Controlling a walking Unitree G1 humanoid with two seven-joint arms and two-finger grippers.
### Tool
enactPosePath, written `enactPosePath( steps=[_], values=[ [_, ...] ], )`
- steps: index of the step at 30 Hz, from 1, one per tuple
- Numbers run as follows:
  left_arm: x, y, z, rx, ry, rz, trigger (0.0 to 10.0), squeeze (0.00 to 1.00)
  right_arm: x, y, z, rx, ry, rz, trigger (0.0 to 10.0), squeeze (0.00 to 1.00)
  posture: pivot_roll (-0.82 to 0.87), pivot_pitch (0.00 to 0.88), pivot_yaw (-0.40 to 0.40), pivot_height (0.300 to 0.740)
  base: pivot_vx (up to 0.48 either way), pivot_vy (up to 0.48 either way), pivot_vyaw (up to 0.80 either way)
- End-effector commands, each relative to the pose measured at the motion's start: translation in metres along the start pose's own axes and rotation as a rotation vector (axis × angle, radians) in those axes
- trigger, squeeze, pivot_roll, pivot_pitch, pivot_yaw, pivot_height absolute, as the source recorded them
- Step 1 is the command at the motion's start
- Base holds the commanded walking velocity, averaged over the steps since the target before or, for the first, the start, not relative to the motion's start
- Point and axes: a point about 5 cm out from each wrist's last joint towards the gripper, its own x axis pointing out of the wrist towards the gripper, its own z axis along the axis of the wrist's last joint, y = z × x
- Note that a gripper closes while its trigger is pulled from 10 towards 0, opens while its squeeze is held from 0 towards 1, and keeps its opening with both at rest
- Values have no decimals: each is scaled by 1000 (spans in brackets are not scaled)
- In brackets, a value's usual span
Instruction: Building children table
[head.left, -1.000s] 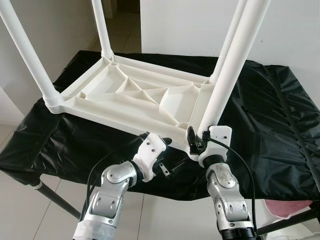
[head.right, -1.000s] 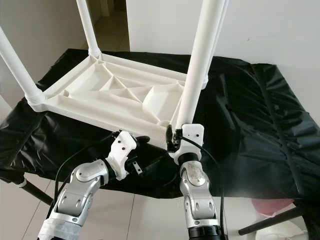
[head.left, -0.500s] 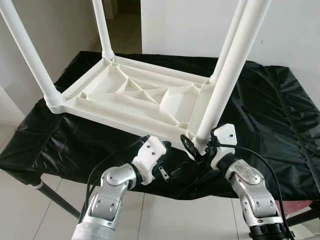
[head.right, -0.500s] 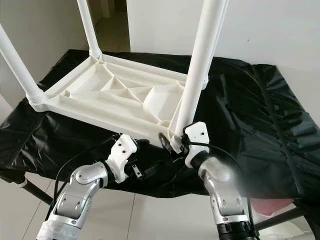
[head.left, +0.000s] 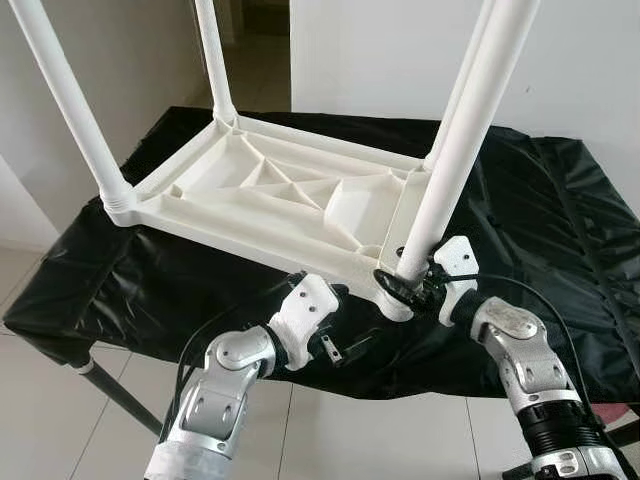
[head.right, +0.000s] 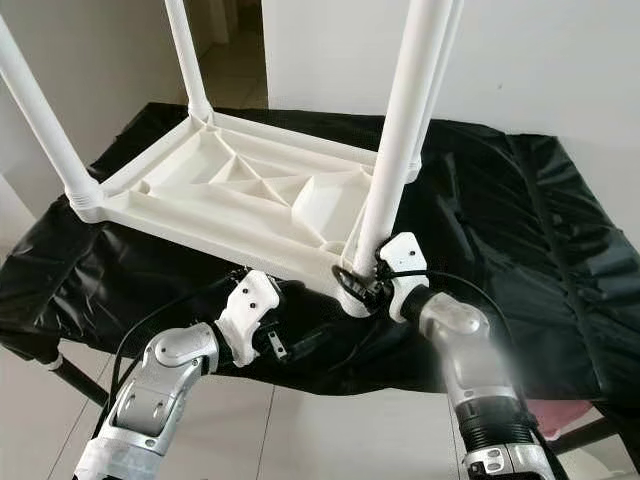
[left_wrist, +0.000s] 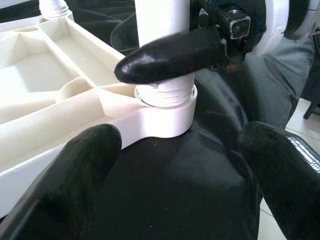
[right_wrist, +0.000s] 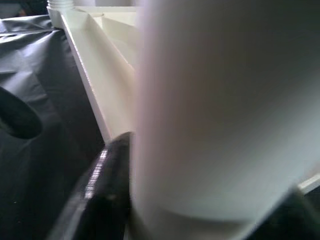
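Plastic is what the whole children's table (head.left: 270, 195) looks moulded from, and it is lying upside down on the black-draped worktop (head.left: 560, 220) with its four white legs pointing up, so it is probably going to handle as light, stiff and rather slick. The right hand (head.left: 412, 287) is pinching the near leg (head.left: 455, 150) just above its threaded socket (left_wrist: 165, 112) at the table's near right corner, one black finger (left_wrist: 170, 52) pressing across the round tube. The left hand (head.left: 335, 335) is hovering just beside that same corner with its fingers spread, holding nothing. A smooth tube like this is likely to slip under a twist (the glossy surface offers little bite), so low on the leg beside the socket seems the best place to take hold. The ribbed underside rim (head.left: 250, 225) near the socket is looking like a firm spot for steadying the light frame against turning.
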Motion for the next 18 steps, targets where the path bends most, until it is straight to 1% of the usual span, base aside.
enactPosePath(
  steps=[1, 8, 9, 10, 11, 13, 15, 18],
  values=[
    [0, 6, -3, 1, 12, 131, 10000, 0, 1, 0, -2, -15, 6, 36, 0, 0, -31, 15, 3, 740, 0, 0, 0],
    [-2, 7, -3, 5, 12, 138, 10000, 0, 1, -2, -9, -21, 29, 57, 0, 0, -25, 15, -5, 740, 0, 0, 0],
    [-2, 7, -3, 6, 12, 140, 10000, 0, 1, -4, -10, -21, 31, 39, 2471, 0, -23, 16, -8, 740, 0, 0, 0],
    [-2, 7, -3, 5, 11, 144, 10000, 0, 0, -6, -11, 6, 25, 20, 10000, 0, -23, 18, -11, 740, 0, 0, 0],
    [-2, 7, -3, 4, 11, 146, 10000, 0, 0, -7, -12, 28, 19, 7, 10000, 0, -23, 18, -11, 740, 0, 0, 0],
    [-2, 7, -3, 4, 11, 146, 10000, 0, 0, -7, -12, 28, 19, 7, 10000, 0, -23, 18, -11, 740, 0, 0, 0],
    [-2, 7, -3, 1, 9, 150, 10000, 0, -1, -11, -14, 83, 12, -86, 10000, 0, -23, 25, -18, 740, 0, 0, 0],
    [-2, 7, -3, -1, 9, 150, 10000, 0, -1, -12, -15, 91, 14, -120, 10000, 0, -23, 25, -18, 740, 0, 0, 0]
  ],
)
